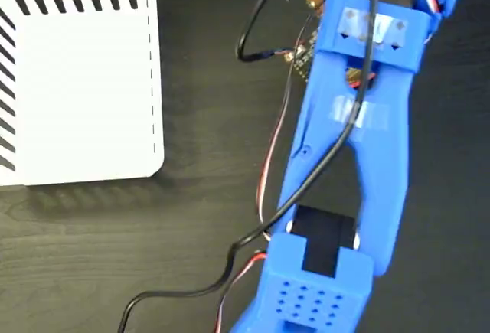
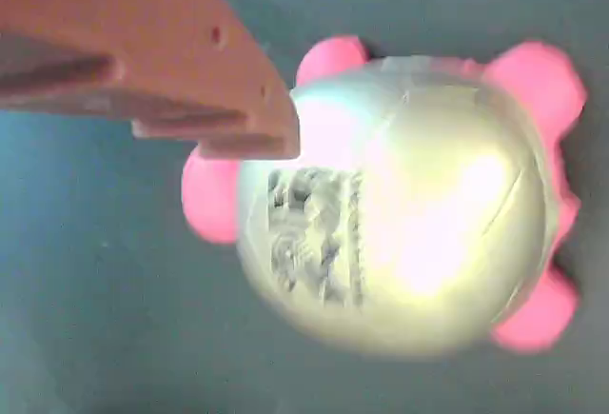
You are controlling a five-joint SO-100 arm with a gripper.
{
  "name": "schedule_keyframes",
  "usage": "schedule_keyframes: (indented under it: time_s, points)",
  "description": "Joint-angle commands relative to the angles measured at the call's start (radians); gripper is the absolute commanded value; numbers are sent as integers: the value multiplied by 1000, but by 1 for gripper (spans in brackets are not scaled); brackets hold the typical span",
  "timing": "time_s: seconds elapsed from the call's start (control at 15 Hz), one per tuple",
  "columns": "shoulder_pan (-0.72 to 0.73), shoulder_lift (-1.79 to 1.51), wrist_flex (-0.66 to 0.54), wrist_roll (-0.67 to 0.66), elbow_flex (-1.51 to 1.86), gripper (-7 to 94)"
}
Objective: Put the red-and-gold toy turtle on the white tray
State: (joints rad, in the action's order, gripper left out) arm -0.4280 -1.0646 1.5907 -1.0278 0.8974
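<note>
One flat finger (image 2: 190,62) overlaps the red-and-gold toy turtle (image 2: 400,205)'s glossy domed shell; grip state unclear

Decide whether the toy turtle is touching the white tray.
Apart. The fixed view shows the white tray bare at left, while the toy turtle lies on dark table in the wrist view.

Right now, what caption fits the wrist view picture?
Gripper finger hanging over the shiny gold turtle on the dark table.
</note>
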Motion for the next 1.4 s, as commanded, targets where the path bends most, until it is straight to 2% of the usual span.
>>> schedule_keyframes:
  time_s: [0.0,0.2,0.87,1.33]
  points:
    - [-46,-34,37,-106,-43,53]
    - [-77,5,32,-152,-61,56]
    - [-72,187,-43,38,-147,57]
    - [-78,296,-43,52,-213,56]
